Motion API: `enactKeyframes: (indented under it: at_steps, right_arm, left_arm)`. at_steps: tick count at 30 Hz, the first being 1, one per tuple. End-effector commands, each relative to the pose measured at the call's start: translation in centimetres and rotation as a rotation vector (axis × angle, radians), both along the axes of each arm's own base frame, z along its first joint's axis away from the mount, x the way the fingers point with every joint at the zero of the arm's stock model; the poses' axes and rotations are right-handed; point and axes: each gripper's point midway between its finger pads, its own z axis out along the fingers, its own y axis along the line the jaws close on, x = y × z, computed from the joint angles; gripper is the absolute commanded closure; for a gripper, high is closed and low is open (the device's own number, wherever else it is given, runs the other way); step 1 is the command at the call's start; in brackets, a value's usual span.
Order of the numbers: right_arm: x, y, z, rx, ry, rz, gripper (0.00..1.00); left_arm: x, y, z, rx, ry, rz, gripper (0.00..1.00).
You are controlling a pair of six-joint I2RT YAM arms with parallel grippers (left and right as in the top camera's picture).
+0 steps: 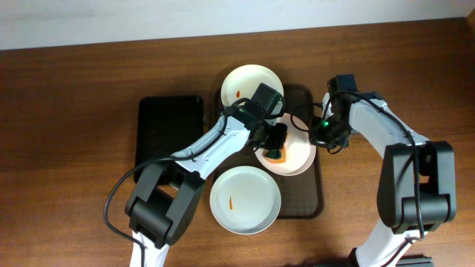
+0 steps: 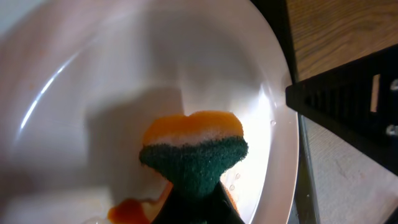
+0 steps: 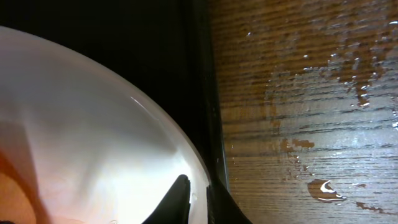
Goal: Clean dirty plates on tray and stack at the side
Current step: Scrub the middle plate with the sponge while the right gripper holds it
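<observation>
Overhead | tray (image 1: 308,200) carries three plates (image 1: 245,199) | sponge (image 1: 276,153) on middle plate (image 1: 297,157)

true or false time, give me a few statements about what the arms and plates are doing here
1. The left gripper holds a sponge against the middle plate. True.
2. The right gripper hangs open, clear of every plate. False: it pinches the middle plate's rim.
3. The near plate carries an orange smear. True.
4. A plate sits on the black tray. False: no plate is on it.
</observation>
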Motion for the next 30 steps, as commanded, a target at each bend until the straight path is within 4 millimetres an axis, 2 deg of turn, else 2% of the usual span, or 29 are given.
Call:
enactKeyframes:
  at_steps: [1, 6, 9, 10, 11, 14, 16, 18, 21, 23, 25, 30]
  right_arm:
    - [-1.8, 1.0, -1.9, 0.042, 0.061, 0.034, 0.87]
    - [-2.0, 1.3, -1.7, 0.061, 0.072, 0.035, 0.79]
    - [-1.7, 1.6, -1.7, 0.054, 0.057, 0.042, 0.89]
    - [-1.4, 1.8, -1.7, 0.054, 0.048, 0.025, 0.92]
    - [-1.3, 1.9, -1.7, 0.054, 0.047, 0.026, 0.93]
    - [-1.3, 1.9, -1.7, 0.054, 0.047, 0.027, 0.94]
    - [-1.3, 1.9, -1.7, 0.054, 0.047, 0.026, 0.94]
    - [-1.3, 1.9, -1.7, 0.054, 0.047, 0.026, 0.94]
    - [-1.4, 1.9, -1.7, 0.054, 0.049, 0.026, 0.94]
    - [-1.4, 1.9, -1.7, 0.055, 0.049, 0.025, 0.94]
    - [-1.4, 1.9, -1.7, 0.055, 0.05, 0.019, 0.95]
    - [-1.4, 1.9, -1.7, 0.055, 0.053, 0.019, 0.95]
  left_arm:
    - [0.4, 1.4, -0.5, 0.084, -0.014, 0.037, 1.0]
    - [0.8, 2.0, -0.6, 0.099, -0.018, 0.054, 1.0]
    - [1.0, 2.0, -0.6, 0.094, -0.021, 0.058, 1.0]
    - [1.1, 1.4, -0.3, 0.065, -0.028, 0.057, 1.0]
    - [0.9, 0.2, 0.2, 0.017, -0.025, 0.04, 1.0]
    - [1.1, -0.2, 0.3, 0.007, -0.041, 0.035, 1.0]
    - [1.4, -0.5, -0.8, 0.008, -0.045, 0.028, 1.0]
    - [1.1, -0.2, -3.4, 0.042, -0.009, 0.019, 1.0]
    - [1.3, 0.9, -5.7, 0.081, 0.022, 0.039, 1.0]
    - [2.6, 3.3, -6.3, 0.212, -0.045, 0.09, 1.0]
    - [3.3, 4.1, -6.1, 0.285, -0.111, 0.074, 1.0]
    - [6.0, 8.4, -5.0, 0.57, -0.302, 0.092, 1.0]
